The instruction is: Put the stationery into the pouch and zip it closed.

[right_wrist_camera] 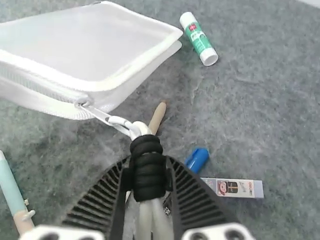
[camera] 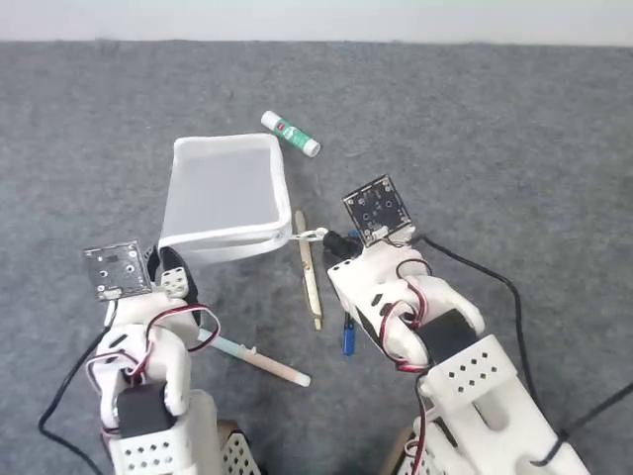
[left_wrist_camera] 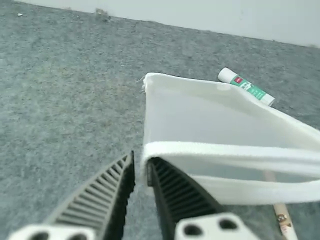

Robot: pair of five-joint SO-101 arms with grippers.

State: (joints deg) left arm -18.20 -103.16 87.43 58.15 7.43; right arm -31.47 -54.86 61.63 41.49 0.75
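1. Your left arm [camera: 148, 391] and right arm [camera: 465, 371] wear white plastic shells around black motor blocks, and the parts farthest from the pouch [camera: 223, 193] are perforated.
2. Thin red, black and white wires loop along both.
3. A square circuit board [camera: 376, 210] caps each arm's end nearest the pouch.
4. Your left gripper [left_wrist_camera: 140, 167] and right gripper [right_wrist_camera: 150, 165] have dark ribbed fingers on white mounts with screw holes.

Translucent white mesh-cloth pouch [camera: 223, 193], matt grey carpet [camera: 514, 139], beige pen [camera: 309, 269]

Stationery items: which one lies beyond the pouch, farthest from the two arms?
The green-and-white glue stick, by the pouch's far corner. The beige pen, blue pen and pale green pen lie off its near end.
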